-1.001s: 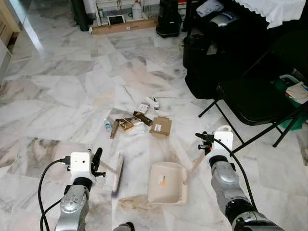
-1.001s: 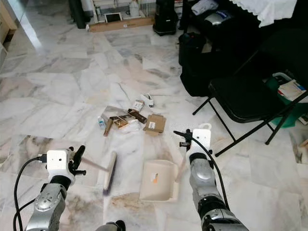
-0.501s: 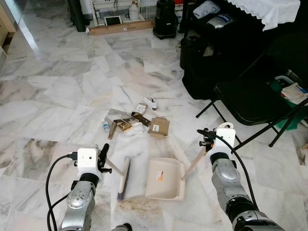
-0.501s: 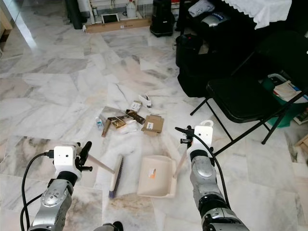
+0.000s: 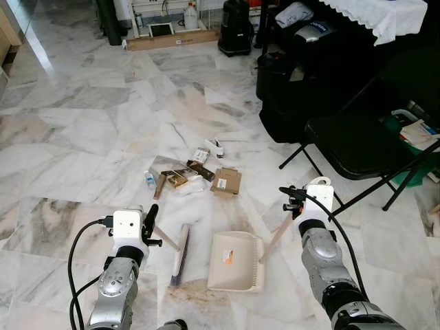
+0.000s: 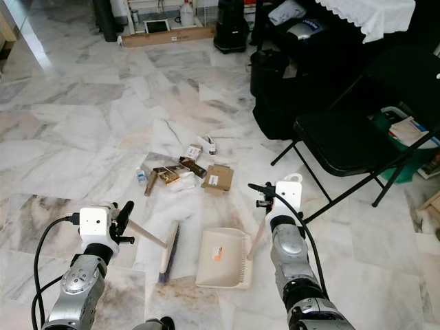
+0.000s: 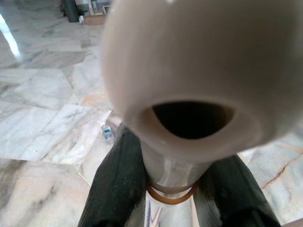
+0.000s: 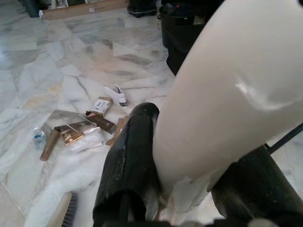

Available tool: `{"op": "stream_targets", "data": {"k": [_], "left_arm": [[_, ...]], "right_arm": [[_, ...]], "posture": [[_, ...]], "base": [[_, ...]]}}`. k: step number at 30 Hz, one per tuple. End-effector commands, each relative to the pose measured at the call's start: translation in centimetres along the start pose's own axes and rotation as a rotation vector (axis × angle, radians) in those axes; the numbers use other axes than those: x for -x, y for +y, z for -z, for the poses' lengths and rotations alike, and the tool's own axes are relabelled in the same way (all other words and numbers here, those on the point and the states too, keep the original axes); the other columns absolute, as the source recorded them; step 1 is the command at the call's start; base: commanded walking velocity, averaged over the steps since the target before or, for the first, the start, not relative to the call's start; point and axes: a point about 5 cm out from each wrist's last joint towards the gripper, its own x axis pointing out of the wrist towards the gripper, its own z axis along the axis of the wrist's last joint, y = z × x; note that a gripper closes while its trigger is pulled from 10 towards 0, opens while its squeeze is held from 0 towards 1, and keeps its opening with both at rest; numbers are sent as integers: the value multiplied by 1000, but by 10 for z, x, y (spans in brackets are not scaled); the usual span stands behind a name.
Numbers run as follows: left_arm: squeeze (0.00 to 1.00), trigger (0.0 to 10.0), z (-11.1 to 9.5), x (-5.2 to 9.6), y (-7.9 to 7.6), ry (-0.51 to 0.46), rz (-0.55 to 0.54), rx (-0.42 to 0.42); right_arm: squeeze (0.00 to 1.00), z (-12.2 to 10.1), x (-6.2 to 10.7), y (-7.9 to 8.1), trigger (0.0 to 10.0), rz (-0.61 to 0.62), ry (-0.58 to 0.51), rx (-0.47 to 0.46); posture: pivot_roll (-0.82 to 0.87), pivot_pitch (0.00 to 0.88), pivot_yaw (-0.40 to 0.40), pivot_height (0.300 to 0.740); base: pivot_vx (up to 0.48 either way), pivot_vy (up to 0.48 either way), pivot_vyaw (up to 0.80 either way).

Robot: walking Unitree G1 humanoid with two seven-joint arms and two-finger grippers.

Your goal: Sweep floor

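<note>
A litter pile of small boxes, wrappers, a flat cardboard piece and a tiny bottle lies on the marble floor. Nearer to me, the brush head rests on the floor beside a cream dustpan. My left gripper is shut on the brush handle, whose black fingers press both its sides. The right gripper is shut on the dustpan's handle, which slants down to the pan.
A black folding chair stands at the right, with black bags and a bin behind it. A green box of papers sits at the far right. A long cardboard box lies at the back wall.
The left gripper and the brush head have shifted a little to the right, closer to the dustpan. The dustpan and right gripper have hardly moved.
</note>
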Motion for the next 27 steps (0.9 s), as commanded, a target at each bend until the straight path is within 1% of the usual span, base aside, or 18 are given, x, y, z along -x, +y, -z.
{"op": "stream_targets", "data": {"k": [1,11,13,15,19,27], "left_arm": [[0,10000,-7,-2,4,-31,-5,-13],[0,10000,-8,-3,7,-36,-18,-12],[0,10000,-8,-3,7,-35,-17,-13],[0,10000,-8,-3,7,-35,-17,-12],[0,10000,-8,-3,7,-33,-16,-12],[0,10000,-7,-2,8,-31,-22,-13]], "right_arm": [[0,-12,-3,2,10000,-2,-60,-7],[0,-12,-3,4,10000,-5,-56,-13],[0,-10,-3,3,10000,4,-39,-14],[0,-9,-3,3,10000,6,-32,-11],[0,-9,-3,3,10000,2,-29,-15],[0,-9,-3,4,10000,-5,-37,-10]], "posture": [[84,92,-12,740],[88,112,-11,740],[89,119,-11,740],[89,120,-11,740],[89,128,-13,740],[89,131,-14,740]], "base": [[315,0,0],[347,0,0],[379,0,0],[386,0,-469],[381,0,-800],[382,0,0]]}}
